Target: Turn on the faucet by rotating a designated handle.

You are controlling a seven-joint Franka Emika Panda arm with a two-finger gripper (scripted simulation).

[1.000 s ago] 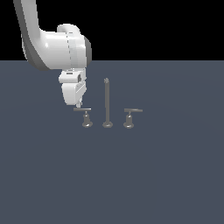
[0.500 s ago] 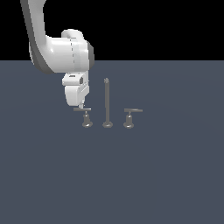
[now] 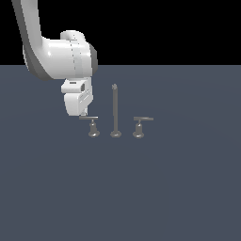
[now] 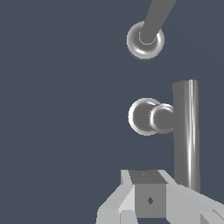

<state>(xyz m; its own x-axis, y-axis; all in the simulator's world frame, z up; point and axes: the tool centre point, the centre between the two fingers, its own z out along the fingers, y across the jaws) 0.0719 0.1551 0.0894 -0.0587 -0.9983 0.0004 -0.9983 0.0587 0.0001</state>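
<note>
While the gripper [image 3: 84, 114] hovers just above the handle [image 3: 92, 125] bar's outer end, I cannot tell whether its fingers are spread.

claw [image 3: 84, 114] fingertips hidden behind wrist housing, gap unreadable; spout [image 4: 154, 19] and twin handle cut off in wrist view.

A glossy white robot arm with a dark grey joint band [image 3: 56, 59] ends in a pale grey gripper [image 4: 148, 199]. The shiny grey metal three-piece faucet [image 3: 115, 113] stands on a plain slate-blue floor [image 3: 141, 188] beneath a flat black backdrop [image 3: 164, 28].
</note>
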